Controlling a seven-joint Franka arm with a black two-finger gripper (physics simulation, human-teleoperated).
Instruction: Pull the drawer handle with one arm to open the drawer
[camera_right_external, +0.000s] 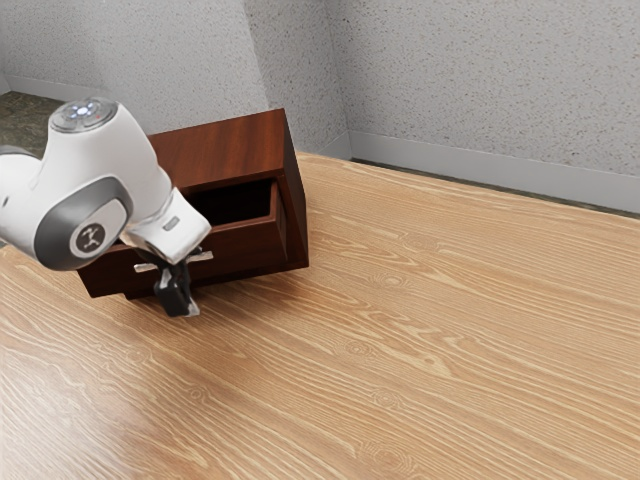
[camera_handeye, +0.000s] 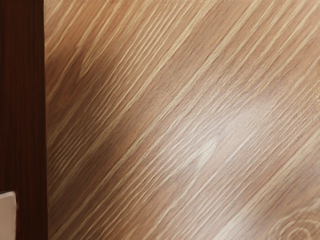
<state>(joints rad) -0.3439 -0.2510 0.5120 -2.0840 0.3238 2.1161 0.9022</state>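
Black gripper (camera_right_external: 178, 297) sits low at the front of the drawer (camera_right_external: 245, 240), pointing down toward the table (camera_right_external: 420, 330), its tip close to the wood surface. The pale handle (camera_right_external: 203, 257) runs as a short bar across the drawer face right at the gripper, passing behind its upper part and sticking out on either side. Cannot tell from this angle whether the gripper is spread or clamped on the bar, as it reads as a single dark block. The drawer stands partly out of the dark wooden cabinet (camera_right_external: 230, 145). A shadowed opening shows above and behind the drawer front, just beyond the gripper. The white arm (camera_right_external: 90, 200) rises above and behind the gripper, covering the near end of the cabinet. A speckled grey wall (camera_right_external: 450, 70) stands well beyond the gripper, past the cabinet. Wrist view: a dark wood strip, the drawer face (camera_handeye: 22, 100), lies close beside the hand, with a small pale piece (camera_handeye: 7, 215) against it, likely the handle end. Light-grained table (camera_handeye: 175, 125) is directly beneath the hand, shaded next to the drawer.
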